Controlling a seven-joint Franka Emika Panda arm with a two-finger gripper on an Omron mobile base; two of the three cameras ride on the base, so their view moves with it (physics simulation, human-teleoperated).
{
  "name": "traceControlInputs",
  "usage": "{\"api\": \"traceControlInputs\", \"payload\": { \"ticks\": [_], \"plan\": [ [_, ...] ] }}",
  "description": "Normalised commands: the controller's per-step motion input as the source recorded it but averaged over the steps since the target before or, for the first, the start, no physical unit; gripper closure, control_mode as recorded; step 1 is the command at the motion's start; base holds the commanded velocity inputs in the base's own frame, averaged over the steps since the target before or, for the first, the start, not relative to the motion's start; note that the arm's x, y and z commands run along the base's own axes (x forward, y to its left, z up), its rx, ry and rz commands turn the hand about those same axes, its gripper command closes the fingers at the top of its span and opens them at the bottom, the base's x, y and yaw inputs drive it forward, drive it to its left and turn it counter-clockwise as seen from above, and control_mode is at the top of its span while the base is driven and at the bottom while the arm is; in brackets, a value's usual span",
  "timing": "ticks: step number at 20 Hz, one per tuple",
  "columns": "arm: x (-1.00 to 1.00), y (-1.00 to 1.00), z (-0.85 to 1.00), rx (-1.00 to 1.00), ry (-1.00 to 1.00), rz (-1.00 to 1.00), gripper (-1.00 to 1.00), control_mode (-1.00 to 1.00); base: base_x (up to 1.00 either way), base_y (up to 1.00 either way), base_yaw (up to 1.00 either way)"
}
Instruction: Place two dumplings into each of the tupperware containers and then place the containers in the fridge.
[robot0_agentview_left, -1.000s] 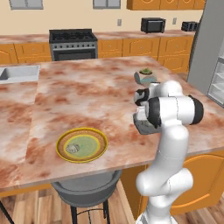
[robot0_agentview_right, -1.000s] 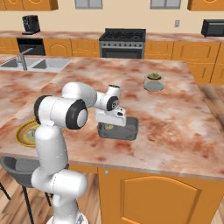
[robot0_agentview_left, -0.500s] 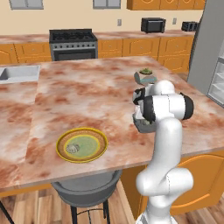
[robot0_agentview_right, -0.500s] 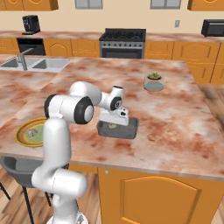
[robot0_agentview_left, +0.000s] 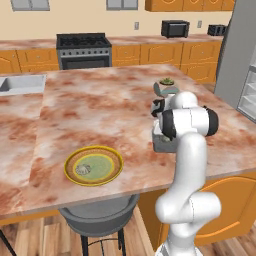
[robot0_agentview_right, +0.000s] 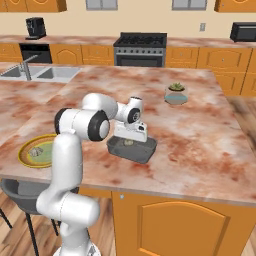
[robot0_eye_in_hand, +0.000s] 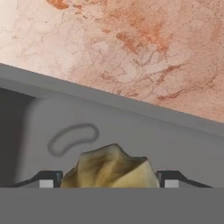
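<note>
one dumpling (robot0_eye_in_hand: 111, 168) sits between the wide-spread claw (robot0_eye_in_hand: 109, 178) tips inside the dark tub's (robot0_agentview_right: 145, 153) rim.

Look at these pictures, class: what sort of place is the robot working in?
A rendered home kitchen: a stove along the back, orange cabinets, and a marble-topped island with a sink.

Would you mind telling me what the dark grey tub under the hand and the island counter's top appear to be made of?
The dark grey tupperware container looks like matte plastic: uniform flat grey, smooth walls, rounded corners, no shine. The counter top looks like polished stone, perhaps marble or granite, judging by its mottled pink, rust and cream veining; as a render, it could equally be laminate.
</note>
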Motion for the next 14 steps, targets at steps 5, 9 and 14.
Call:
{"api": "traceControlInputs", "payload": {
  "ticks": [5, 9, 14],
  "plan": [
    [-0.55, 0.01, 0.04, 0.0, 0.0, -0.06, -1.0, -1.0, 0.0, 0.0, 0.0],
    [-0.41, 0.26, 0.29, 0.0, 0.0, -0.07, -1.0, -1.0, 0.0, 0.0, 0.0],
    [0.0, 0.43, 0.86, 0.0, 0.0, -0.05, -1.0, -1.0, 0.0, 0.0, 0.0]
  ]
}}
